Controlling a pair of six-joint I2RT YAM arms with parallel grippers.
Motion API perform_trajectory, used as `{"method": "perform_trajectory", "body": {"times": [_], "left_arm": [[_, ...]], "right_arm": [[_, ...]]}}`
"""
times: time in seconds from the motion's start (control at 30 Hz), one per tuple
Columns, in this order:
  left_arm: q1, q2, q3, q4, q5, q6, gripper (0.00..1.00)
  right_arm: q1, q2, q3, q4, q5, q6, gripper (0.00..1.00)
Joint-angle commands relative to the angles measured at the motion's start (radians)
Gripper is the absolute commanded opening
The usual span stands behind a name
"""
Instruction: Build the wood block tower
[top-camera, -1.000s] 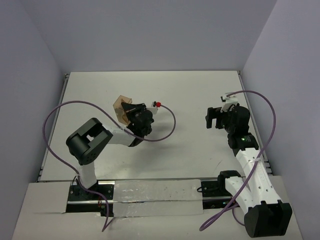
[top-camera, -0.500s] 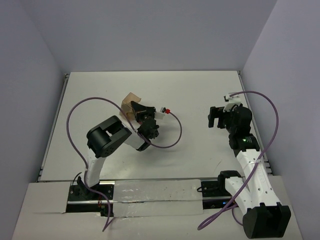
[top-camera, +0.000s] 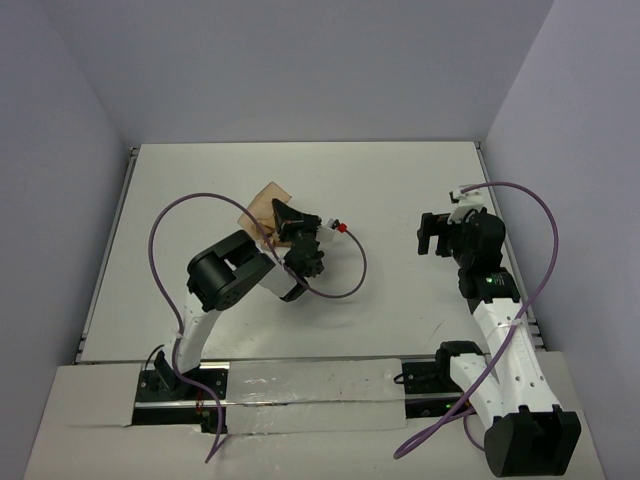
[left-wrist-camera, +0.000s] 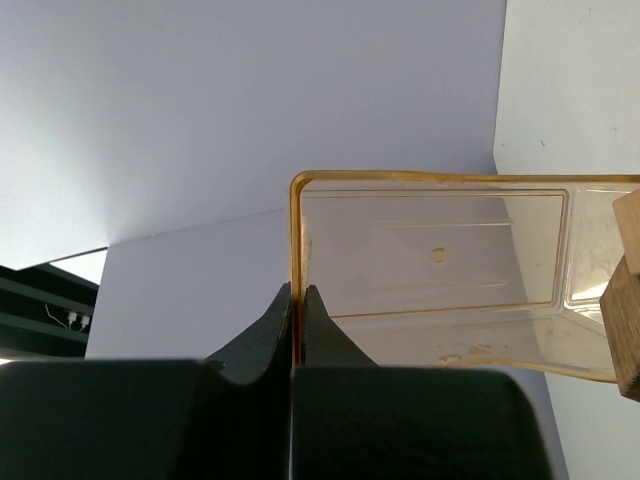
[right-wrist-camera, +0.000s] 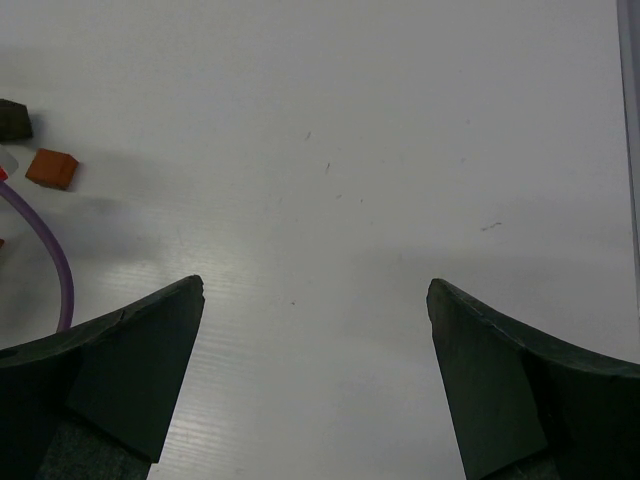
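Note:
My left gripper (left-wrist-camera: 297, 290) is shut on the rim of the pale orange translucent tray (left-wrist-camera: 440, 265) and holds it raised and tilted. In the top view that tray (top-camera: 262, 203) sits just beyond the left gripper (top-camera: 283, 222), left of the table's middle. A tan wood block (left-wrist-camera: 626, 330) shows at the right edge of the left wrist view, by the tray's far end. My right gripper (right-wrist-camera: 315, 287) hangs open over bare table, nothing between its fingers. Far to its left lie a reddish-brown block (right-wrist-camera: 52, 168) and a dark block (right-wrist-camera: 12, 118). No tower shows.
A purple cable (right-wrist-camera: 50, 265) loops across the table near the two small blocks. It ends in a red-tipped plug (top-camera: 341, 227) beside the left wrist. The right gripper (top-camera: 432, 235) is at the right side, near the table's metal edge rail (right-wrist-camera: 630, 150).
The left arm has folded in and swung its wrist to the right, carrying the tray a little right and further back. The right arm has barely moved.

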Motion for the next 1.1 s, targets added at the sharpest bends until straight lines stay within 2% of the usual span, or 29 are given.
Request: {"method": "perform_trajectory", "body": {"times": [0.0,0.63,1.07], "left_arm": [[-0.001,0.065,0.001,0.394,-0.019,0.013,0.0],[0.014,0.014,-0.036,0.444,0.001,0.083,0.0],[0.159,-0.093,-0.008,0.441,0.044,0.12,0.0]], "right_arm": [[-0.005,-0.005,0.055,0.021,0.004,0.005,1.0],[-0.006,-0.003,0.053,0.02,-0.004,0.003,1.0],[-0.006,0.0,0.053,0.017,-0.007,0.002,1.0]]}}
